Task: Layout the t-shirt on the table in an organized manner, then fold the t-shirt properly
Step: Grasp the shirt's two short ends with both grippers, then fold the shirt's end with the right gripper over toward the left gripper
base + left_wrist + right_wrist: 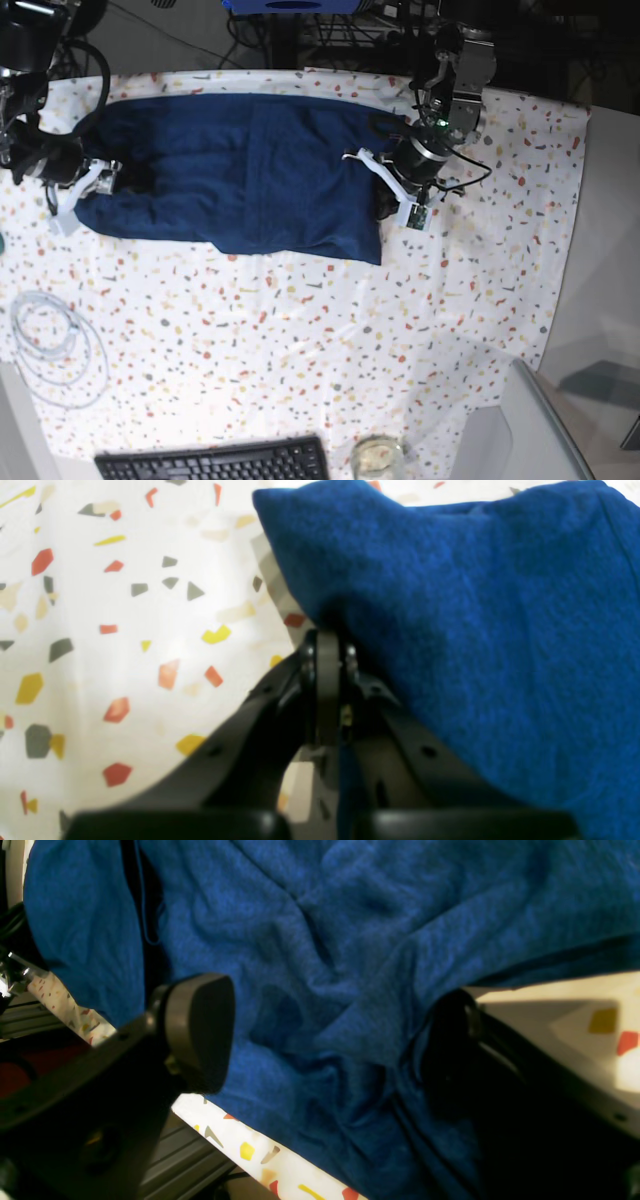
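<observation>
Here, left wrist view: left gripper (pixel 327 645) pinching t-shirt (pixel 475 630) edge, jaws fully closed, above speckled table (pixel 100 630).
Right wrist view: right gripper (pixel 325 1040) straddling bunched t-shirt folds, jaws spread, gripping nothing.
Base view: t-shirt lying across table's far half, grippers flanking it.

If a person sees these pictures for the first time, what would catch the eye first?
Most striking is the dark blue t-shirt, spread across the far half of the speckled table. At its two ends sit the arms: the left gripper is shut on the t-shirt's edge, and the right gripper stands over bunched cloth with its jaws apart. A black keyboard lies at the near edge.
</observation>
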You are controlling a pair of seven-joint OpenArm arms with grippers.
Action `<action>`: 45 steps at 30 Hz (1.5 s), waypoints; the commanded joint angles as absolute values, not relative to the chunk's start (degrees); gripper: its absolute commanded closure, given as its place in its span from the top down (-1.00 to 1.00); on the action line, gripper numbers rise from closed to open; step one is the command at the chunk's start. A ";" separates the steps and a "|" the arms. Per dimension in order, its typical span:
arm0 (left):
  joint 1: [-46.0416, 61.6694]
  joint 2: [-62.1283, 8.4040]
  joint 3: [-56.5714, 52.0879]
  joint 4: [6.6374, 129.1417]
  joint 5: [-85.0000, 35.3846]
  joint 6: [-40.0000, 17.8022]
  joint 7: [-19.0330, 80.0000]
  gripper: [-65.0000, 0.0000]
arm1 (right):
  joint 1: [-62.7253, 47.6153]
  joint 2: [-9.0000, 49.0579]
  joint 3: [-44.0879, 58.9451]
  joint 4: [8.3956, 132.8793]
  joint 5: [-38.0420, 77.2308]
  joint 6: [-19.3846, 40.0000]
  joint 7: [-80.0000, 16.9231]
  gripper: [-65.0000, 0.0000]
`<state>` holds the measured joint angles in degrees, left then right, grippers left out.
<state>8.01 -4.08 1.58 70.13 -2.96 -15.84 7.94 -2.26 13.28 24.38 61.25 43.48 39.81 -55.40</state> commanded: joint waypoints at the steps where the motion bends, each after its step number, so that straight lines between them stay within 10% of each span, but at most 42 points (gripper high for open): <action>1: 7.60 -4.26 1.54 71.25 -3.03 -16.04 6.55 -1.00 | -2.59 13.32 24.13 61.32 42.33 40.00 -58.15 0.34; 9: 9.10 -4.97 1.45 73.01 -3.03 -16.04 6.73 -1.00 | -2.24 13.14 23.96 61.14 42.07 40.00 -57.80 -0.09; 15: 10.07 -4.79 2.15 73.80 -2.95 -16.04 6.90 -1.00 | -0.22 13.14 24.04 61.32 42.33 40.00 -57.71 -1.00; 45: 11.38 -4.53 4.70 74.07 -3.56 -16.04 6.81 -1.00 | -4.79 -2.77 12.00 87.60 42.42 30.20 -70.73 -0.98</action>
